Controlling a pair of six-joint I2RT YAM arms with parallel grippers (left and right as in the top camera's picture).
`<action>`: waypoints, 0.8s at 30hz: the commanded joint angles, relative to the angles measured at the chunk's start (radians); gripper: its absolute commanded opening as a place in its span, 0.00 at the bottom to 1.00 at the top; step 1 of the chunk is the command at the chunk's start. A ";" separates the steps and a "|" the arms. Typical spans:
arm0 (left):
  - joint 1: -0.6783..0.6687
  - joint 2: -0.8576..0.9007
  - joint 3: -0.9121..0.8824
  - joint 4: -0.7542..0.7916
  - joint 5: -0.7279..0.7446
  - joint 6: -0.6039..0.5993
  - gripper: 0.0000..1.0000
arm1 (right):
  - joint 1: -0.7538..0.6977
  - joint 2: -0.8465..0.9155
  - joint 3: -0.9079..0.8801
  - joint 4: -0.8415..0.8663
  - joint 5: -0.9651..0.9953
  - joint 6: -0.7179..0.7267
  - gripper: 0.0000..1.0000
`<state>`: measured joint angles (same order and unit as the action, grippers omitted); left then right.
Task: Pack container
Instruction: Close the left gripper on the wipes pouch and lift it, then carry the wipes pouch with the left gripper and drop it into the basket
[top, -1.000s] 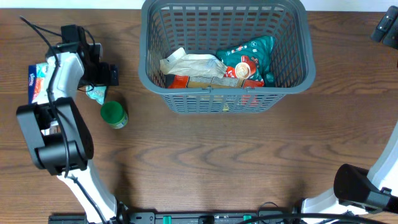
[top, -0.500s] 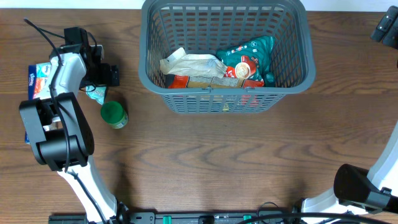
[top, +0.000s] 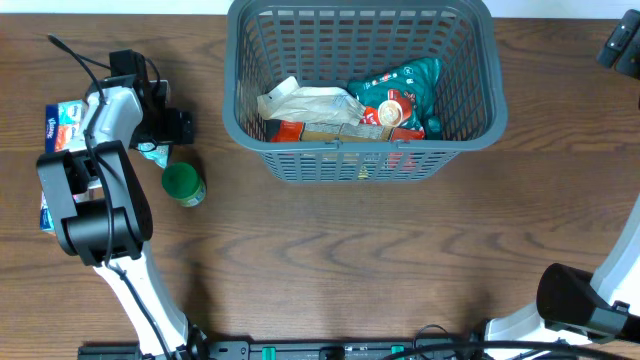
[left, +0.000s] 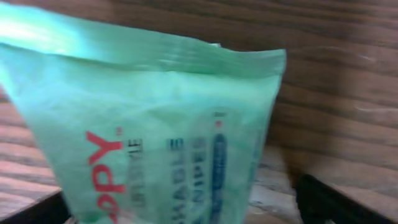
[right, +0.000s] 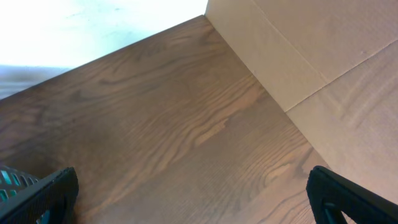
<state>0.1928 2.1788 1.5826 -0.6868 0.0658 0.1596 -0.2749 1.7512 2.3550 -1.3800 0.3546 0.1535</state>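
Now you are at the pick-up step. The basket (top: 362, 146) sits at the surface's far edge, about midway along, with several packets already inside. Your left gripper (top: 158, 140) hangs near the left edge over a green wipes pouch (left: 155, 124) — jaws apart on either side of it, not clamped. The right gripper (right: 193, 199) waits spread and empty by the far right corner. Next, I judge, you need to pinch the pouch firmly, lift it clear of the green jar (top: 184, 184) just beside it, and carry it over the rim — the film looks slippery.
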 joint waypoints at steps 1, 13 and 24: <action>0.001 0.015 -0.001 0.000 -0.040 0.037 0.65 | -0.005 0.000 0.002 -0.002 0.003 0.018 0.99; 0.000 0.010 0.029 0.023 -0.040 0.063 0.06 | -0.005 0.000 0.002 -0.002 0.003 0.018 0.99; 0.000 -0.166 0.274 -0.084 -0.039 -0.006 0.06 | -0.005 0.000 0.002 -0.002 0.003 0.018 0.99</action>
<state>0.1928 2.1391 1.7531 -0.7593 0.0376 0.1806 -0.2745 1.7512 2.3550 -1.3800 0.3542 0.1535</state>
